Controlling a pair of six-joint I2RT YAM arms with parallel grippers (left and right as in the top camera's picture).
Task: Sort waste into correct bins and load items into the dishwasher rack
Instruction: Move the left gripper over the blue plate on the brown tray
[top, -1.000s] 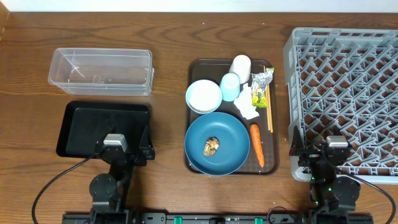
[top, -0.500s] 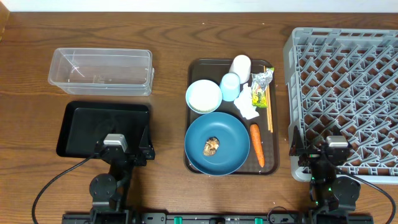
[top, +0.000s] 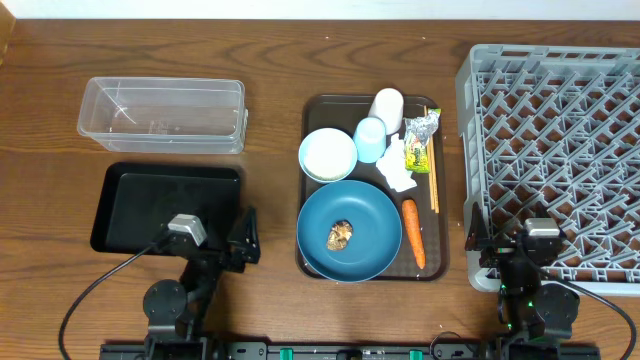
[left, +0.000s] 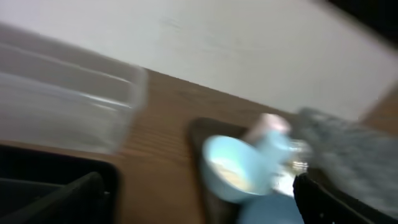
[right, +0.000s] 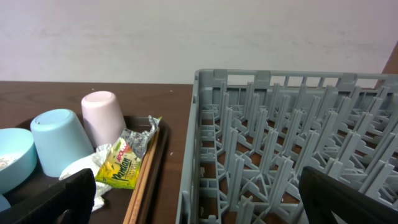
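Carrot (top: 413, 234) untouched; left hand (left: 196, 200), right hand (right: 199, 196) wide open, empty.

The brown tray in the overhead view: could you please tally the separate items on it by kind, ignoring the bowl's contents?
Dark-blue plate: 1
Light-blue bowl: 1
Cups: 2, light-blue cup and white cup
Chopstick set: 1
Carrot: 1
Food lump: 1
Tissue: 1
Snack wrapper: 1
Total: 9

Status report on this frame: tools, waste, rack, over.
Left tool open, empty. Right tool open, empty. Carrot, tissue, wrapper on brown tray; rack bare. Nothing blocking.
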